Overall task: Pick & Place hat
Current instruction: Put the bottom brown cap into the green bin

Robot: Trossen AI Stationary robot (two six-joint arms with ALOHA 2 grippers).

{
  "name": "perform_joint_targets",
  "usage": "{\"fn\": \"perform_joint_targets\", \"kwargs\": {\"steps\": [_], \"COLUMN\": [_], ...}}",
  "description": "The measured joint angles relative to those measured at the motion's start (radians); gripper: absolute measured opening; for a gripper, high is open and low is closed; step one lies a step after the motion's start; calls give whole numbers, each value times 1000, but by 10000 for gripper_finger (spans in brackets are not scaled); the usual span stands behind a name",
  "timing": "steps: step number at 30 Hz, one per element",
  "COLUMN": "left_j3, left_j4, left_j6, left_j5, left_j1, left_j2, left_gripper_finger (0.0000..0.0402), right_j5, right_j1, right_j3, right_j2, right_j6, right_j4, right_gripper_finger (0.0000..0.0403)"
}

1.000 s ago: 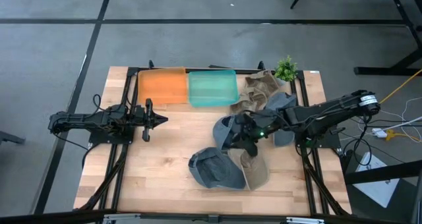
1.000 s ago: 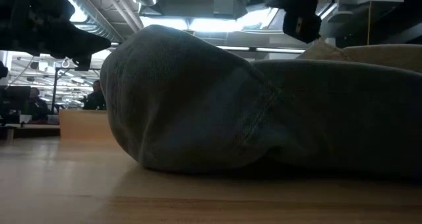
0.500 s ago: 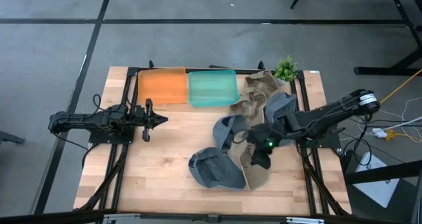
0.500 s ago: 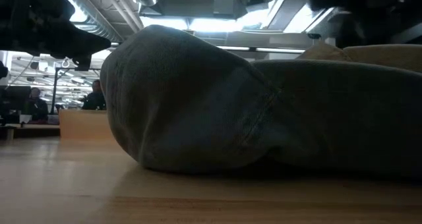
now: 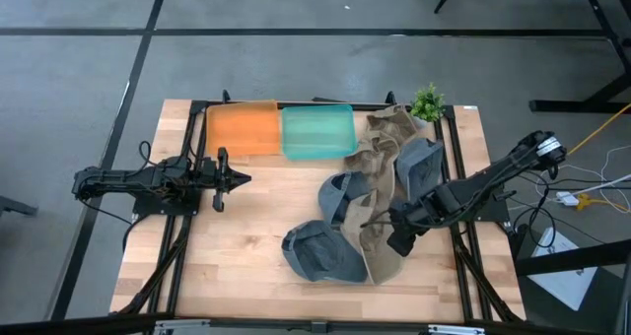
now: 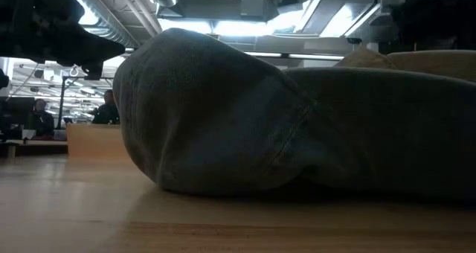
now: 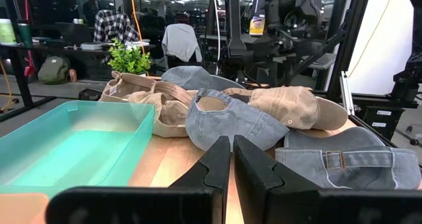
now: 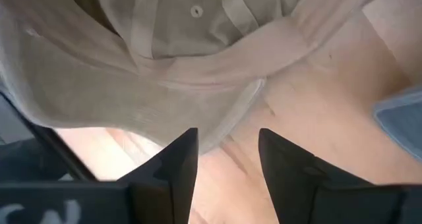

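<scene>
Right gripper (image 5: 394, 238) part open over tan hat (image 8: 165, 66), holding nothing; left gripper (image 5: 240, 178) shut, empty.

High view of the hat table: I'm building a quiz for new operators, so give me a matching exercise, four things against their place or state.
Things:
1. orange tray
2. teal tray
3. left hand
4. right hand

Places or states:
A. open, over the tan cap
B. shut, waiting at the table's left side
C. far edge, nearest the left arm
D. far edge, beside the pile of hats

Pairs: 1-C, 2-D, 3-B, 4-A
</scene>
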Motion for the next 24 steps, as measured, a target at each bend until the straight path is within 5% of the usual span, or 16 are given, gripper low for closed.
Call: {"fn": "perform_joint_targets", "kwargs": {"steps": [14,24], "left_j3": [0,0], "left_j4": [0,0], "left_j6": [0,0], "left_j5": [0,0], "left_j1": [0,0], "left_j2": [0,0], "left_gripper_finger": [17,17], "right_j5": [-29,-50], "right_j1": [16,16], "right_j3": [-199,-289], "right_j2": [2,74], "right_j6": [126,120], "right_j4": [241,474], "right_gripper_finger": [270,280]}}
